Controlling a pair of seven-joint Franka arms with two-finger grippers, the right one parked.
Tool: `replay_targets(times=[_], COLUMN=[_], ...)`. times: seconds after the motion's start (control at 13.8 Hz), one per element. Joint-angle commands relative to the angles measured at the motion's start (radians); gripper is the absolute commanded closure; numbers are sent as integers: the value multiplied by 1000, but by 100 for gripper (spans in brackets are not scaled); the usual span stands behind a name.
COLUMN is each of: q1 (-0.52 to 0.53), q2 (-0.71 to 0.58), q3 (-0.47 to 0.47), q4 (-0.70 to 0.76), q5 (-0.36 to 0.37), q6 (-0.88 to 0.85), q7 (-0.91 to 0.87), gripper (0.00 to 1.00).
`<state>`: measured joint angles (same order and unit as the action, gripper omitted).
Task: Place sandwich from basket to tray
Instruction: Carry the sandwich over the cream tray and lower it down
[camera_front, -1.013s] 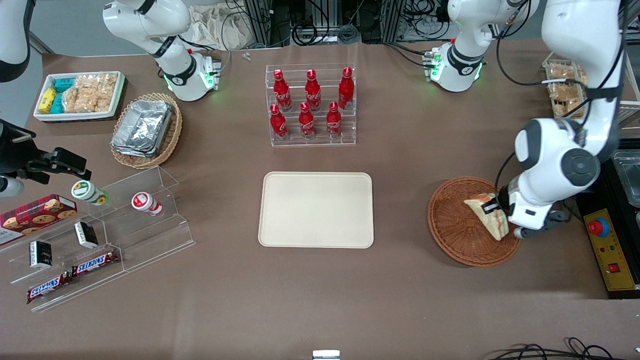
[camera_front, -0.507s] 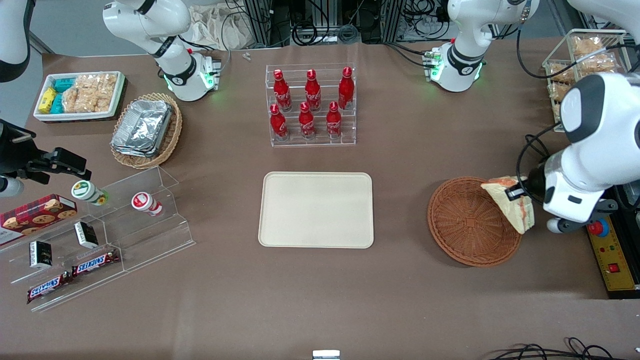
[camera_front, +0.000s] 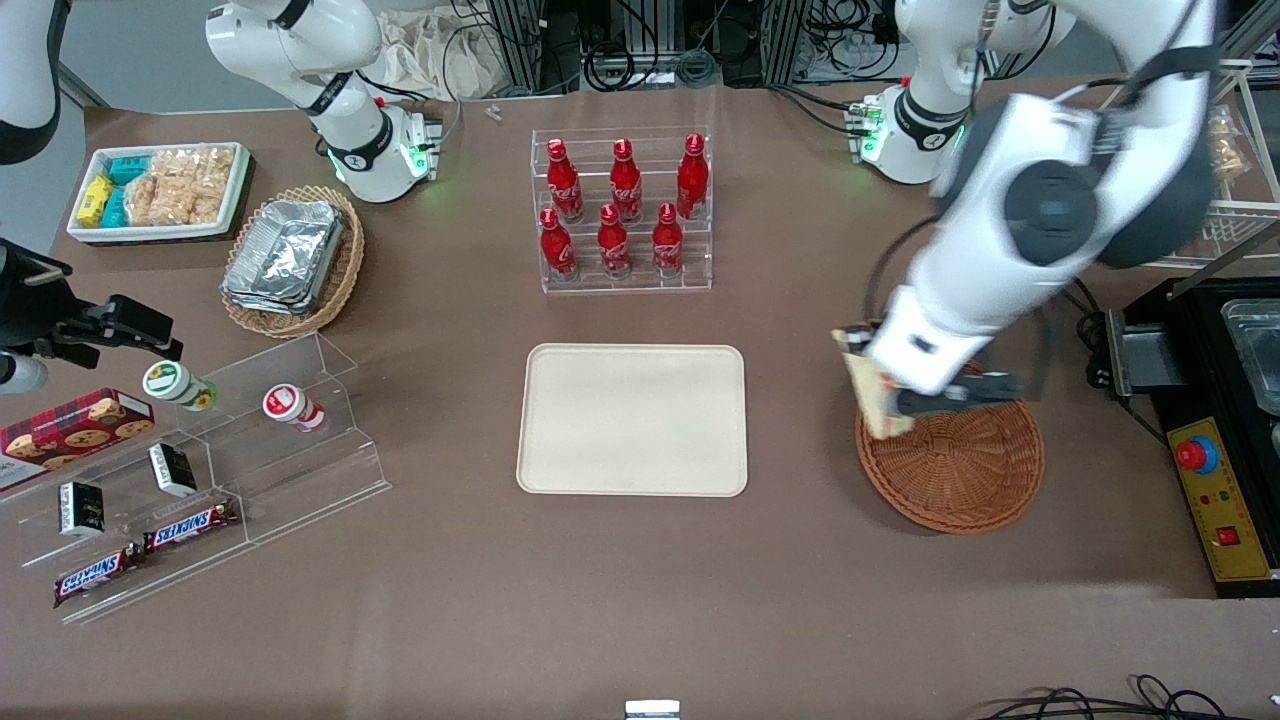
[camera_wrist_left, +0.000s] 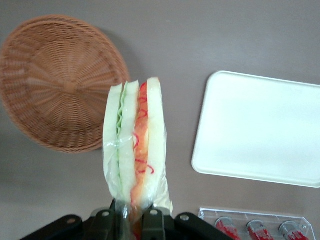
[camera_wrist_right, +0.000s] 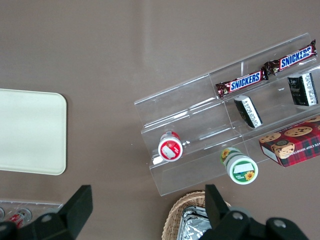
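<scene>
Left wrist view: the pincer (camera_wrist_left: 132, 220) is clamped on the sandwich (camera_wrist_left: 134, 160), which is held in the air above the worktop (camera_front: 800, 400), over the basket (camera_front: 950, 462) rim nearest the tray (camera_front: 632, 420). Nothing is carried by the right gripper.
</scene>
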<state>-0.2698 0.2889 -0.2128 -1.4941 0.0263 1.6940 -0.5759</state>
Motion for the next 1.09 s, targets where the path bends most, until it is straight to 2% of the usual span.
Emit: replay_targets(times=[0.0,0.36,1.01], q1=[-63,-144,-206], q2=[58,130,288], q3=[4,4,-10], q4=[37,46,48], q5=[12,6,7], q6=[33,99,294], q7=[-65,-79,-128], gripper=[100,100,100])
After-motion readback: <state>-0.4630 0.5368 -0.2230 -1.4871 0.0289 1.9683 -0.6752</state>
